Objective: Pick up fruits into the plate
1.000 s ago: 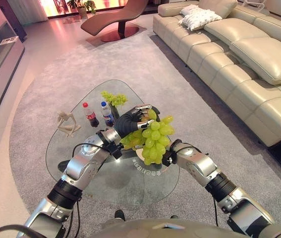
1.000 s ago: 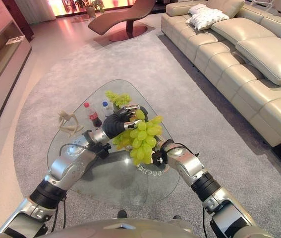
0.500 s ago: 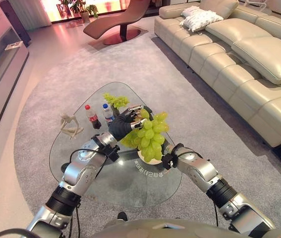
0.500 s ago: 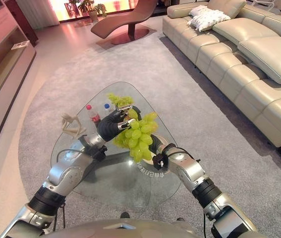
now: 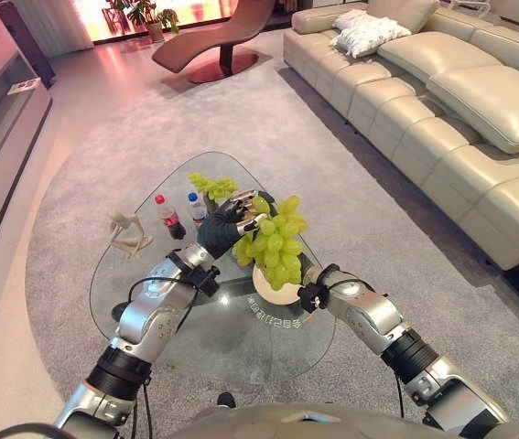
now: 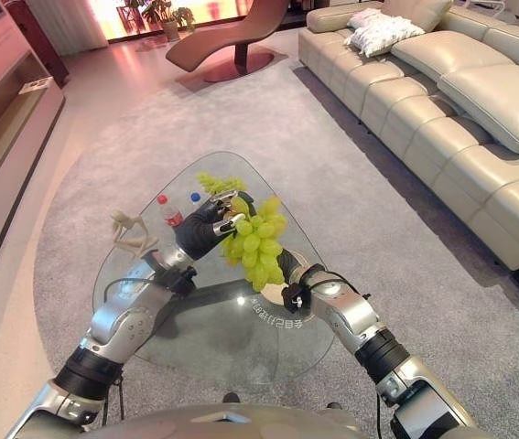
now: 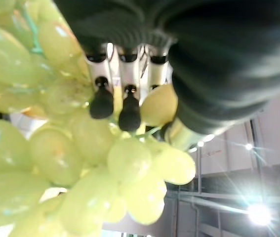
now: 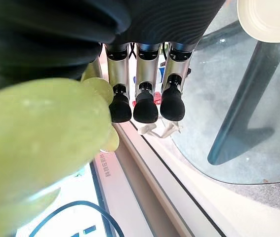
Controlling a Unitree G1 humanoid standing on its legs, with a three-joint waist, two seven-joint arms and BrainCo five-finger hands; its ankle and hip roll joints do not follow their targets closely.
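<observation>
A big bunch of green grapes (image 5: 273,242) hangs over the white plate (image 5: 270,290) on the glass table (image 5: 195,311). My left hand (image 5: 222,229) is shut on the top of the bunch; in the left wrist view its fingers (image 7: 125,98) curl into the grapes (image 7: 80,163). My right hand (image 6: 286,268) is held high above the table, just under the bunch. Its fingers (image 8: 144,94) are curled and nothing shows in their grip, though grapes (image 8: 36,143) press close against its side. A second, smaller grape bunch (image 5: 211,186) lies at the table's far end.
Two small bottles (image 5: 165,216) (image 5: 195,208) and a pale figurine (image 5: 126,233) stand on the table's left part. A cream sofa (image 5: 442,101) runs along the right, a brown lounge chair (image 5: 213,37) stands far back, and grey carpet surrounds the table.
My left hand has drawn the grape bunch a little left and away from my right hand, now over the plate. The camera shifted slightly.
</observation>
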